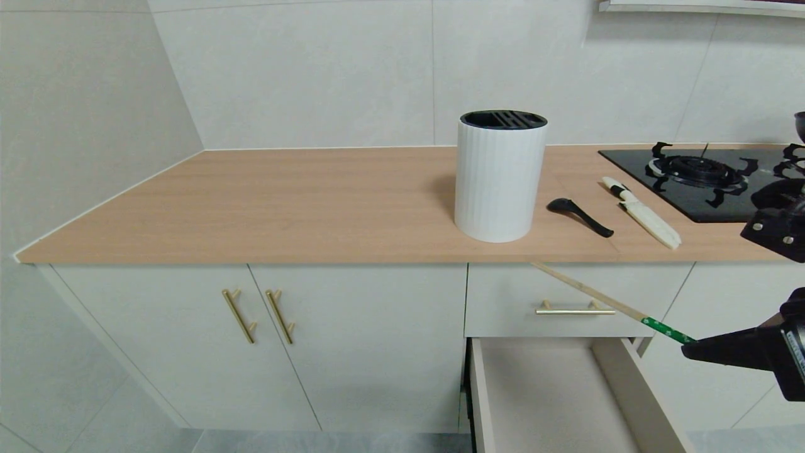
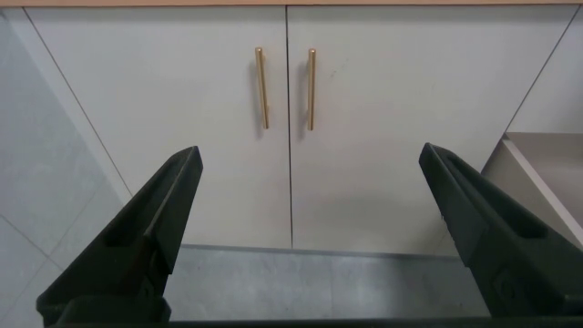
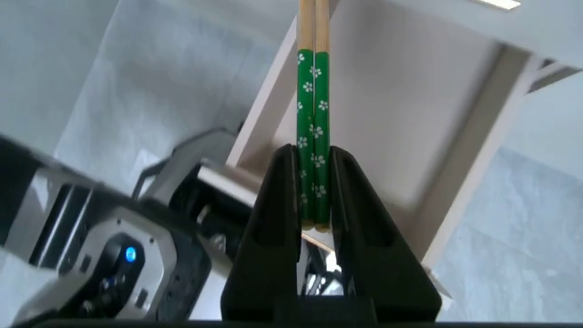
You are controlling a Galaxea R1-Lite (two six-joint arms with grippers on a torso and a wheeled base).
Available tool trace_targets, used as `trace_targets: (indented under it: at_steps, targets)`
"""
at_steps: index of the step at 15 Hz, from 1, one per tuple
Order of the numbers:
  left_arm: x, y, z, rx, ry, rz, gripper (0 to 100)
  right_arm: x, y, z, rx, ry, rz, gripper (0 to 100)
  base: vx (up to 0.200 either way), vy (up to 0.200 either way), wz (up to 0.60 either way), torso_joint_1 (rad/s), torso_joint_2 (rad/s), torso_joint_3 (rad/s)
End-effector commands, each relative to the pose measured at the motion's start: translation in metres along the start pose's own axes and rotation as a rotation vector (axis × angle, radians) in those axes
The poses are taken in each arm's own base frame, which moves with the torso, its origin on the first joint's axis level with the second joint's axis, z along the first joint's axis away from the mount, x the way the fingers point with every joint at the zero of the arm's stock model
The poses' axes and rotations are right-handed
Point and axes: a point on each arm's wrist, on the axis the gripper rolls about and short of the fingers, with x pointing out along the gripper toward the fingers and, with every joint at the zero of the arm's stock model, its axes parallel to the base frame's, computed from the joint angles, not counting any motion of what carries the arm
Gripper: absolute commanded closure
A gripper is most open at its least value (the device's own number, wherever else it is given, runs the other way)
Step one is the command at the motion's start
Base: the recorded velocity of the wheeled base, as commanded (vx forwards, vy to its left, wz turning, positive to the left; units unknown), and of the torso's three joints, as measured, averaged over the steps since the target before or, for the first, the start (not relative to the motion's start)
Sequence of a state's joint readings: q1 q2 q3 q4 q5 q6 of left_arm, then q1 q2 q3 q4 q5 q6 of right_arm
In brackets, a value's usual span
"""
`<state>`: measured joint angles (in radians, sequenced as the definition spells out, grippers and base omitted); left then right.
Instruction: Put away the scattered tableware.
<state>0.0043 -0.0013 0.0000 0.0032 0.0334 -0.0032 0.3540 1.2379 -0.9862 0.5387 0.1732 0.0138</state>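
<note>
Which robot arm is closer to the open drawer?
Right. The right end effector, holding chopsticks, is by the open drawer; the left end effector faces the cabinet doors.

on the desk (image 1: 314, 201) the utensil holder (image 1: 500, 179) stands right of the middle. the spoon (image 1: 578, 216) lies just right of it, and the knife (image 1: 641, 212) lies between the spoon and the stove (image 1: 704, 173) at the far right. under the desk, the double doors (image 1: 283, 352) are on the left. the top drawer (image 1: 575, 289) sits below the holder, with the pulled-out drawer (image 1: 547, 390) under it. the chopsticks (image 1: 591, 294) slant across the top drawer's front, pinched in the right claw (image 3: 314, 155). the left claw (image 2: 310, 155) faces the doors, fingers apart.
</note>
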Motion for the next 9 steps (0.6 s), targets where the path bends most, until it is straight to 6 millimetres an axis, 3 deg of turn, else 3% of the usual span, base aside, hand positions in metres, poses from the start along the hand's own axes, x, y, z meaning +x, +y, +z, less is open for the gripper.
trace_targets:
  at_steps: [1, 9]
  targets:
    - [0.0, 0.0, 0.0, -0.001, 0.001, 0.001, 0, 0.011, 0.001, -0.001, -0.005, 0.044, 0.01, 100, 0.0, 0.0, 0.0, 0.0, 0.0, 0.0]
    - [0.0, 0.0, 0.0, 0.0, 0.001, 0.002, 0, 0.022, 0.005, -0.003, -0.021, 0.088, 0.027, 100, 0.0, 0.0, 0.0, -0.02, 0.05, 0.032]
